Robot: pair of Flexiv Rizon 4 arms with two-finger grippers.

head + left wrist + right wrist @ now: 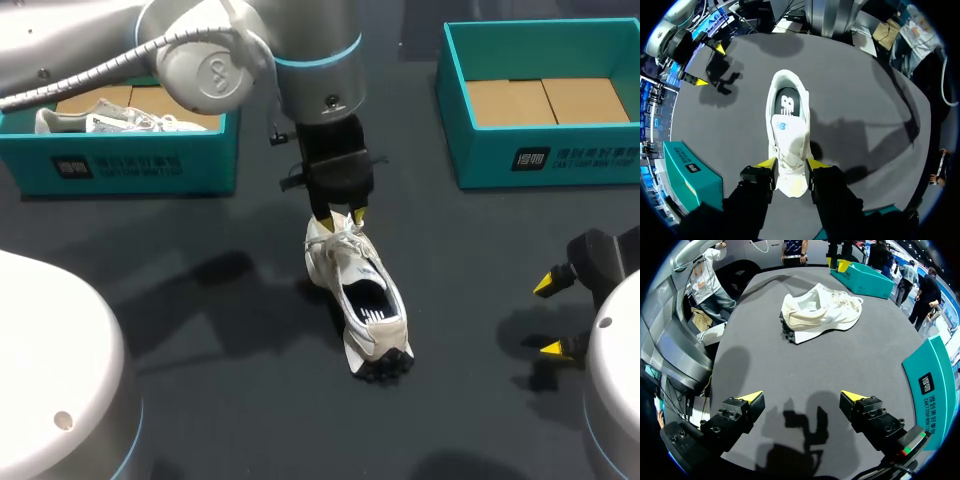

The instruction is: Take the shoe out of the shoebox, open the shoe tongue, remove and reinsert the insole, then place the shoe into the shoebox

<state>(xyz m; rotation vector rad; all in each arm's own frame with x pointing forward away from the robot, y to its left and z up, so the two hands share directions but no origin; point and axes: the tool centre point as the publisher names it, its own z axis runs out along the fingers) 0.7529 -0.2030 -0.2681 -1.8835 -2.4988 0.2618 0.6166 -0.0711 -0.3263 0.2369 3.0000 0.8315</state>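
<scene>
A white shoe [360, 295] stands upright on the dark table, its toe towards the back and its heel towards the front. Its tongue [786, 125] comes out from under the laces and a dark insole [786, 102] shows in the opening. My left gripper [340, 218] comes down on the toe, with the yellow fingertips [767, 164] pressed against both sides of it, so it is shut on the shoe [790, 145]. My right gripper [548, 316] hovers open at the right edge, far from the shoe [820, 312], with nothing between its fingers [752, 397].
A teal shoebox [130, 165] at the back left holds another white shoe [100, 120]. A second teal shoebox [545, 150] at the back right shows only its cardboard floor. Bare table lies between the shoe and my right gripper [801, 396].
</scene>
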